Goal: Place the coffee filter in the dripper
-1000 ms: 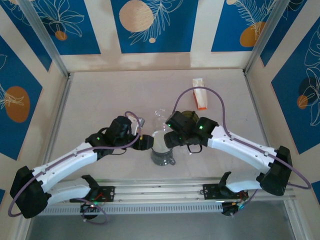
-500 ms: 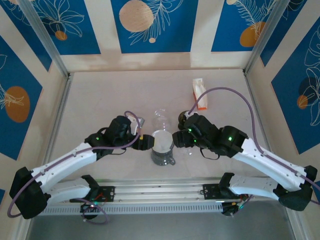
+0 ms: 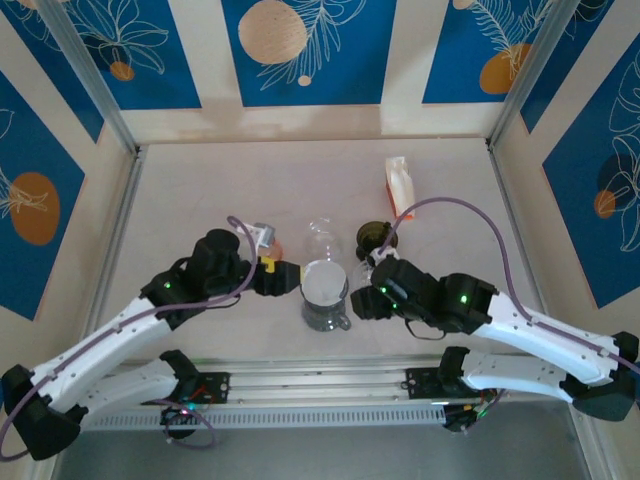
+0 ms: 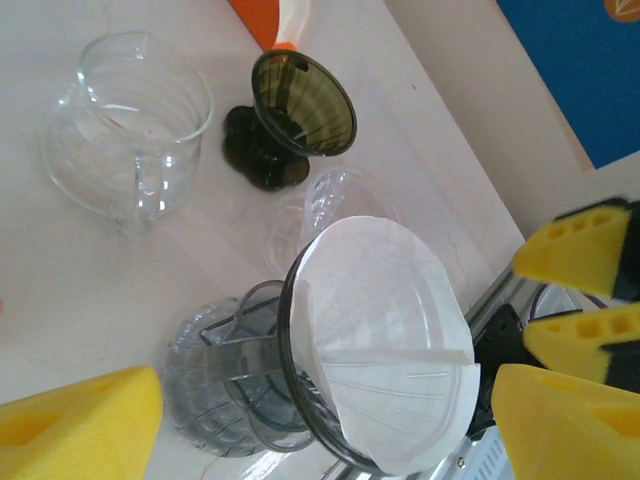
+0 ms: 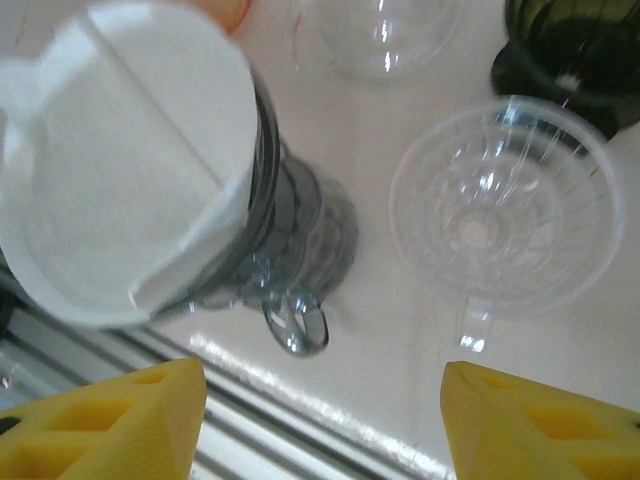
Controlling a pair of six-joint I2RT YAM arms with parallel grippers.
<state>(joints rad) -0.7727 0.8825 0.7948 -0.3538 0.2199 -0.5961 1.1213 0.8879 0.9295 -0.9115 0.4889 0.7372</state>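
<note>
Ease the wide-spread left gripper (image 3: 284, 278) and less widely spread right gripper (image 3: 362, 300) straight outward from centre frame, never brushing the coffee filter (image 4: 385, 330) sitting in the dripper (image 4: 245, 405).

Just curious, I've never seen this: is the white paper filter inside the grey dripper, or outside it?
Inside. The filter lies spread open, lining the cone of the grey dripper.

A pale table (image 3: 200, 190) sits boxed by walls (image 3: 300, 50) left, far and right (blue panels, white leaves, orange discs). Metal posts (image 3: 86, 75) mark the far corners; a grooved rail (image 3: 320, 385) lines the near edge.
</note>
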